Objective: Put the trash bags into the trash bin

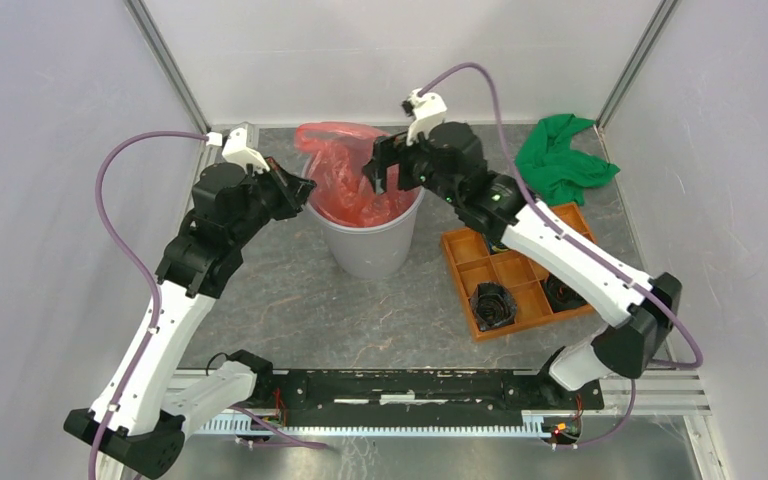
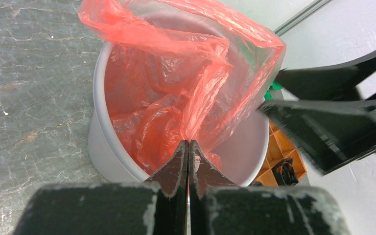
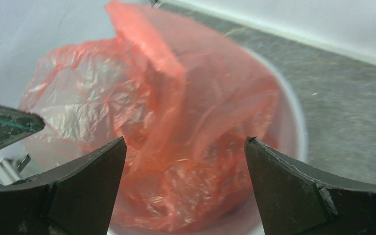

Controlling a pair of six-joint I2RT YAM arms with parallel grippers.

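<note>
Pinched shut at the near rim of the trash bin [image 2: 95, 142], my left jaws grip a fold of the trash bag [image 2: 176, 73]. The bag sits mostly inside the bin, its loose top billowing above the rim. My right jaws hang spread wide and empty over the bin's mouth. To finish well, I judge that I should push that top down inside. Both arms lean in from opposite sides of the bin, wrists tilted down over the surface [image 1: 290, 300].

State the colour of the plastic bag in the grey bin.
The trash bag is translucent red-pink, clearest in the left wrist view.
</note>
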